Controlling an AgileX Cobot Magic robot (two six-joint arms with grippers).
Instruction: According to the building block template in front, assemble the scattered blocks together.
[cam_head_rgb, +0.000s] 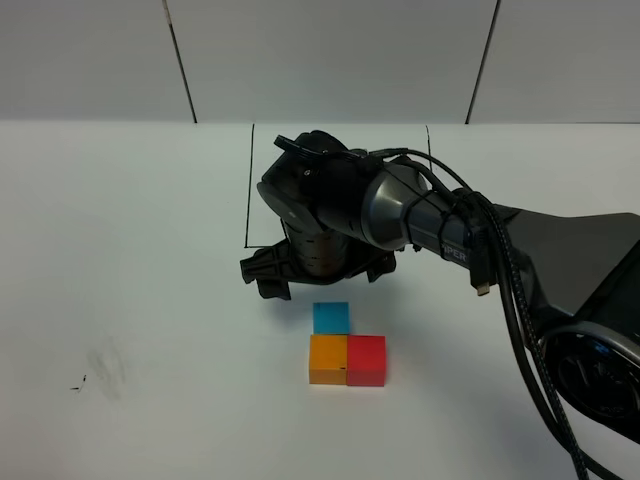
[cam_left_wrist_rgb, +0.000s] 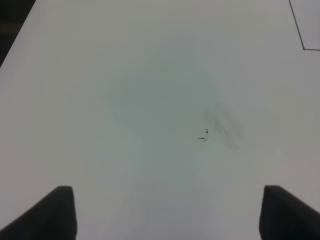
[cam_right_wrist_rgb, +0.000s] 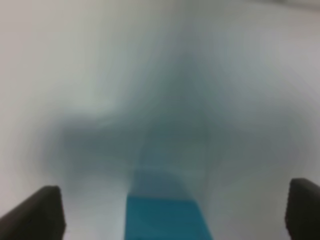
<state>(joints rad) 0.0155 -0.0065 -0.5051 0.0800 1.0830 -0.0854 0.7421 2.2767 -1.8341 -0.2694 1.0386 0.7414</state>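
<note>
Three cubes lie joined in an L on the white table: the blue block (cam_head_rgb: 331, 318) behind the orange block (cam_head_rgb: 328, 360), and the red block (cam_head_rgb: 366, 361) to the orange one's right. My right gripper (cam_head_rgb: 318, 276) hovers just behind the blue block, open and empty. In the right wrist view, which is blurred, its fingers (cam_right_wrist_rgb: 47, 212) stand wide apart with the blue block (cam_right_wrist_rgb: 165, 217) between and beyond them. My left gripper (cam_left_wrist_rgb: 172, 212) is open and empty over bare table; it is out of the exterior view. The smaller template trio is not visible; the right arm covers the marked area behind.
A black outlined rectangle (cam_head_rgb: 247, 180) is drawn on the table behind the blocks, mostly covered by the right arm (cam_head_rgb: 430, 225). A faint grey smudge (cam_head_rgb: 105, 368) marks the table at the left, also in the left wrist view (cam_left_wrist_rgb: 222, 127).
</note>
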